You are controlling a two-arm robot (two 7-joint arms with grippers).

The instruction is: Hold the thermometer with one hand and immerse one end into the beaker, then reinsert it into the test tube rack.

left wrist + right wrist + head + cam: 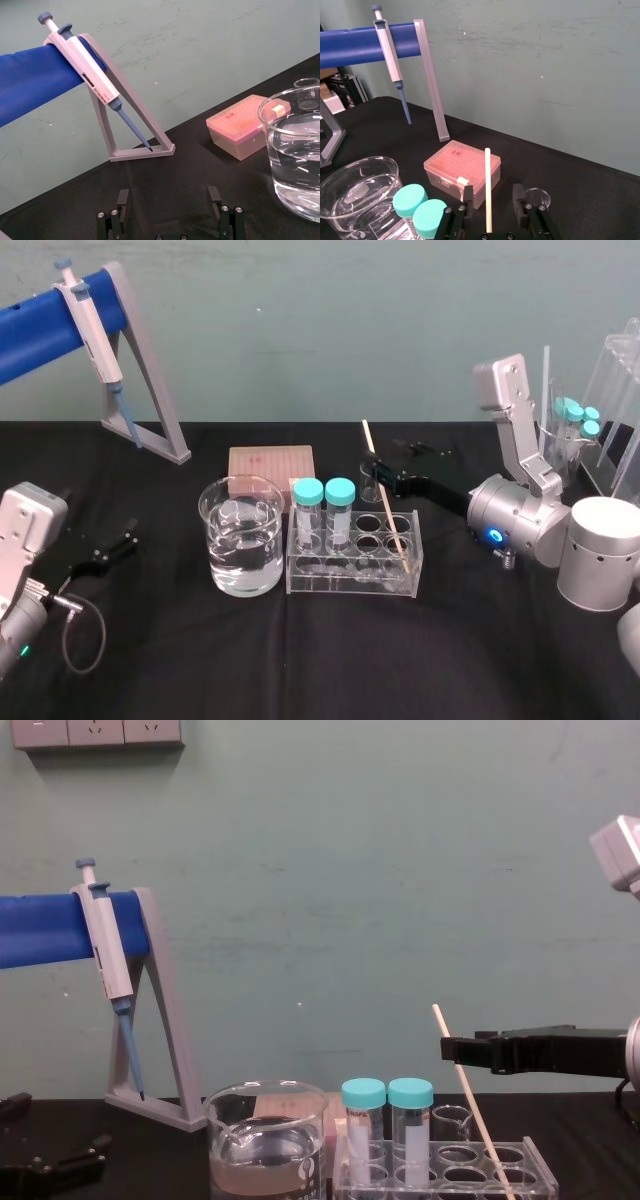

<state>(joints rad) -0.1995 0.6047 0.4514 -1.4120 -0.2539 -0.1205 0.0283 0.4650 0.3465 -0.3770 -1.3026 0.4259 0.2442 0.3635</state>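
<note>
Reaching arm: right gripper (492,196), extended level from the robot's right, behind the test tube rack (350,590). Its fingers (468,196) are about half open and grip nothing.
Thermometer (384,490): stands in a hole at the rack's right front end, with its top leaning back and toward the robot's left.
Key relation: in the right wrist view the thermometer rises through the gap between the two fingers and touches neither, as far as I can see. Its long axis is near upright, crossing the fingers' level reach.
Nearer arm: the right, by far.
Left gripper (169,200): low over the table at the left, well apart from the rack, fingers apart and empty.
Beaker (240,480): part-filled with clear liquid, just beside the rack's left end. Two teal-capped tubes (324,510) stand between it and the thermometer.
Judgement: closing should catch the thermometer. The lift would need to follow its tilt to clear the hole.
Hard to read: depth, meaning whether the thermometer sits fully between the pads or just past the tips. In the chest view fingertip and thermometer overlap. The thermometer's foot is lost in the clear acrylic.
</note>
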